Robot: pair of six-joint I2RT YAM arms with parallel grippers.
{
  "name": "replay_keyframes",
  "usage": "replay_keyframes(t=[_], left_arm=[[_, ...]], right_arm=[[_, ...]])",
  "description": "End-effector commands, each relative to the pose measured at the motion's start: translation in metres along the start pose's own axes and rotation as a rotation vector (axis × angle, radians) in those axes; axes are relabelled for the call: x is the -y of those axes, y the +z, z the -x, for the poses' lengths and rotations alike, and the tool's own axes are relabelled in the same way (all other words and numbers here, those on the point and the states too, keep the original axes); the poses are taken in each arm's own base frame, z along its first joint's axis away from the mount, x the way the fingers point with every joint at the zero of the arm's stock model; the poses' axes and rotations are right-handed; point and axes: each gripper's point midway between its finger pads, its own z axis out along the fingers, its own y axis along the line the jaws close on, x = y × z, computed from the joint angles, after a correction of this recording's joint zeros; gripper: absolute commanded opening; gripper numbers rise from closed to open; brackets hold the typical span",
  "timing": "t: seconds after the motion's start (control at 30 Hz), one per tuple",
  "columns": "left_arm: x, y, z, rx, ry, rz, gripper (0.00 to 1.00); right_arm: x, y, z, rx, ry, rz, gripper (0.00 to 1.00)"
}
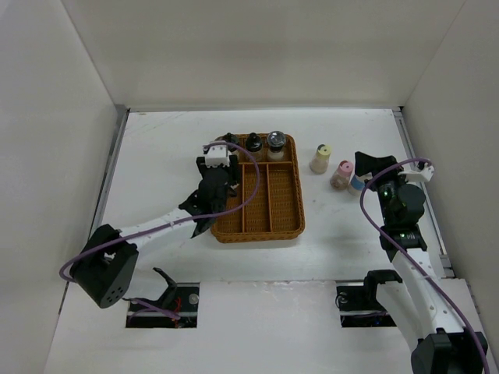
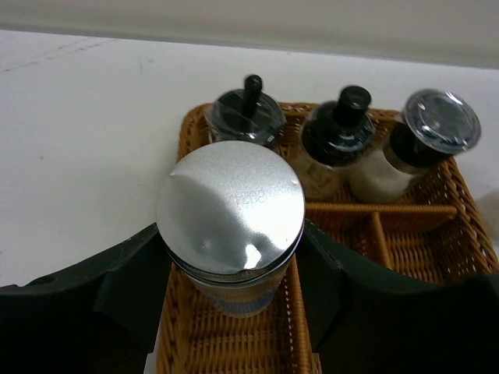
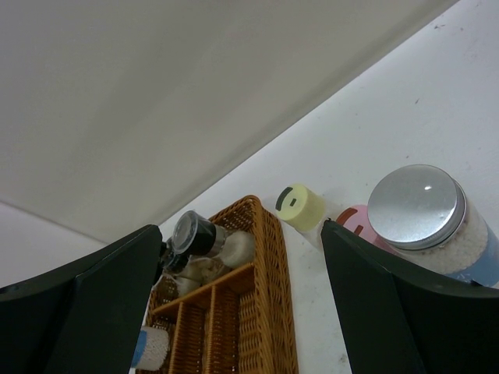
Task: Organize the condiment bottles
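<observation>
Condiment bottles are going into the wicker tray (image 1: 261, 234): three bottles (image 2: 341, 134) stand in its far compartment. The yellow-capped bottle (image 1: 320, 158), pink-capped bottle (image 1: 341, 174) and blue-banded shaker (image 3: 425, 214) wait on the table (image 1: 156, 156) to its right. My left gripper (image 2: 234, 280) pinches a silver-capped jar (image 2: 231, 206) at the tray's left lane. I judge the next move is to settle it upright there and release. My right gripper (image 3: 240, 257) is spread, holding nothing, beside the shaker. The word embossed on the jar's top is too faint to read.

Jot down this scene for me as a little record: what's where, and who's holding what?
Left pincer: shut on silver-capped jar, at left long compartment of wicker tray
Tray's back compartment: three bottles, upright
On table right of tray: yellow-capped bottle, pink-capped bottle, blue-banded jar
Right pincer: open, empty, near blue-banded jar
</observation>
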Motion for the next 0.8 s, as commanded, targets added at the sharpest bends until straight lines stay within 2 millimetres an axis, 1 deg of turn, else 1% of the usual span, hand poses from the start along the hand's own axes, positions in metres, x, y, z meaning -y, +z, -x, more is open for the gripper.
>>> replay_keyframes(t=[0.0, 0.07, 0.23, 0.43, 0.47, 0.6, 0.67, 0.77], left_arm=[[0.032, -0.001, 0.043, 0.102, -0.086, -0.086, 0.35], [0.030, 0.004, 0.042, 0.101, -0.066, -0.075, 0.35], [0.020, 0.023, 0.023, 0.066, -0.027, -0.034, 0.35], [0.024, 0.035, 0.004, 0.051, -0.002, -0.028, 0.36], [0.024, 0.037, 0.000, 0.049, 0.000, -0.028, 0.38], [0.025, 0.036, -0.011, 0.048, 0.002, -0.026, 0.53], [0.022, 0.034, -0.016, 0.042, 0.001, -0.014, 0.63], [0.018, 0.026, -0.020, 0.041, 0.005, 0.004, 0.70]], right_arm=[[-0.015, 0.000, 0.008, 0.031, 0.007, 0.062, 0.91], [-0.015, 0.000, 0.008, 0.030, 0.007, 0.063, 0.91], [-0.016, -0.001, 0.009, 0.035, 0.005, 0.065, 0.91], [-0.014, 0.000, 0.007, 0.030, 0.002, 0.059, 0.91], [-0.013, 0.001, 0.006, 0.028, 0.002, 0.057, 0.91], [-0.014, 0.001, 0.007, 0.029, -0.001, 0.058, 0.91], [-0.013, 0.001, 0.007, 0.028, -0.001, 0.057, 0.91], [-0.013, 0.001, 0.006, 0.027, -0.003, 0.055, 0.91]])
